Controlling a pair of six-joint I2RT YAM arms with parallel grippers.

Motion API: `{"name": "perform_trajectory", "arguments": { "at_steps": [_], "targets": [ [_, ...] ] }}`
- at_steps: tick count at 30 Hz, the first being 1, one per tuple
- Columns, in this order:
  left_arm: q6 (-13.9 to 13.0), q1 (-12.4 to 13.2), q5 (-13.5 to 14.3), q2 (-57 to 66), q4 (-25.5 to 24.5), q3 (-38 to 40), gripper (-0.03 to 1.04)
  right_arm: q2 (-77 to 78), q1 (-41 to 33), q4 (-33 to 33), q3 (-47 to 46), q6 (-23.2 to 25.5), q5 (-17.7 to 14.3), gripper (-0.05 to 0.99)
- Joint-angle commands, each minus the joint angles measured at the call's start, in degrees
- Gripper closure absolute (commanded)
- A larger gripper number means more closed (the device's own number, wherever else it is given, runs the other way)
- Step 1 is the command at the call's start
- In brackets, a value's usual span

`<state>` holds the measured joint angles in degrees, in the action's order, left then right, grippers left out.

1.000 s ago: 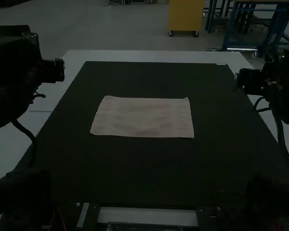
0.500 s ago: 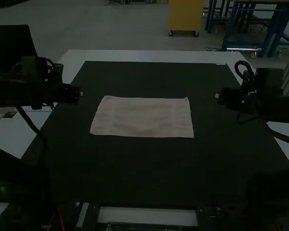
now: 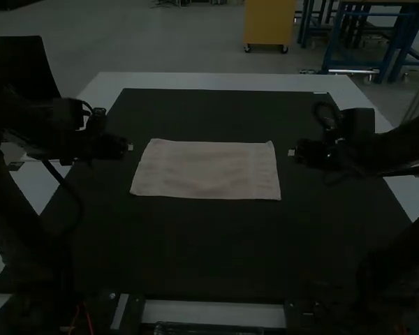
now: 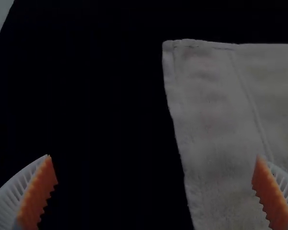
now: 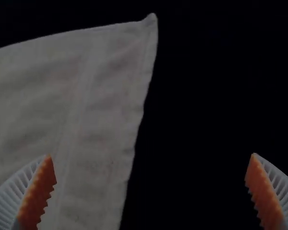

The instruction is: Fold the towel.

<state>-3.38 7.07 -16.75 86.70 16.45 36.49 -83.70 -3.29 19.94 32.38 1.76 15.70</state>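
Towel = landmark; lies flat on blk mat, approx. rectangular, long sides running L–R; pale cloth, surface a bit rumpled mid-section; can't tell if single layer or already folded.

L gripper just off towel's L short side, nearer its far L corner than its near L one; L arm comes in from L of towel; wrist view of L gripper: fingers wide apart, nothing between the pads; one finger shows against mat, the other against towel; towel's far L corner squared, w/ stitched line running in from its short edge.

R gripper just off towel's R short side, also toward the far corner; R arm comes in from R of towel; wrist view of R gripper: fingers wide too, empty; towel's far R corner has a small pointed tip, short edge slightly wavy, w/ faint band alongside it.

Mat extends past towel on all sides; white worktop shows beyond mat on towel's far side, also out to its L & R; small white tab at mat edge, far R of towel; blk cable hangs from L arm, L of towel.
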Motion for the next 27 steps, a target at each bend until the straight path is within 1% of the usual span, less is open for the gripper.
{"name": "perform_trajectory", "arguments": {
  "at_steps": [1, 4, 6, 9, 11, 13, 17, 20, 27],
  "targets": [
    [-0.49, -0.57, -2.85, 3.39, 1.57, 3.15, 0.05, -3.05, -1.9, 2.56, 3.13, 0.53, 0.38, 0.03],
    [-0.49, -0.57, -3.29, 7.0, 3.24, 4.99, 0.05, -7.62, -3.04, 3.7, 5.15, 1.05, 0.2, 0.03],
    [-0.49, -0.57, -4.16, 9.11, 3.68, 6.4, 0.05, -10.08, -3.83, 4.31, 6.03, 1.05, 0.47, 0.02],
    [-0.4, -0.57, -5.04, 12.27, 3.77, 8.42, 0.05, -13.51, -4.71, 6.95, 6.82, 1.05, 0.47, 0.03],
    [-0.05, -0.57, -6.89, 14.2, 3.77, 9.74, 0.05, -15.53, -5.06, 8.36, 7.52, 1.05, 0.56, 0.03],
    [0.92, -0.57, -8.47, 15.87, 3.59, 10.97, 0.05, -17.55, -5.15, 8.97, 8.31, 0.97, 0.56, 0.03],
    [1.27, -0.65, -10.49, 18.33, 3.68, 12.99, 0.05, -21.06, -5.15, 10.03, 9.89, 0.88, 1.0, 0.03],
    [1.27, -1.36, -11.11, 19.83, 3.77, 14.66, 0.05, -23.53, -5.15, 11.17, 10.95, 0.88, 1.0, 0.03],
    [1.27, -3.82, -10.58, 23.34, 4.12, 17.91, 0.05, -28.62, -5.24, 13.1, 14.64, 0.61, 1.08, 0.03]
  ]
}}
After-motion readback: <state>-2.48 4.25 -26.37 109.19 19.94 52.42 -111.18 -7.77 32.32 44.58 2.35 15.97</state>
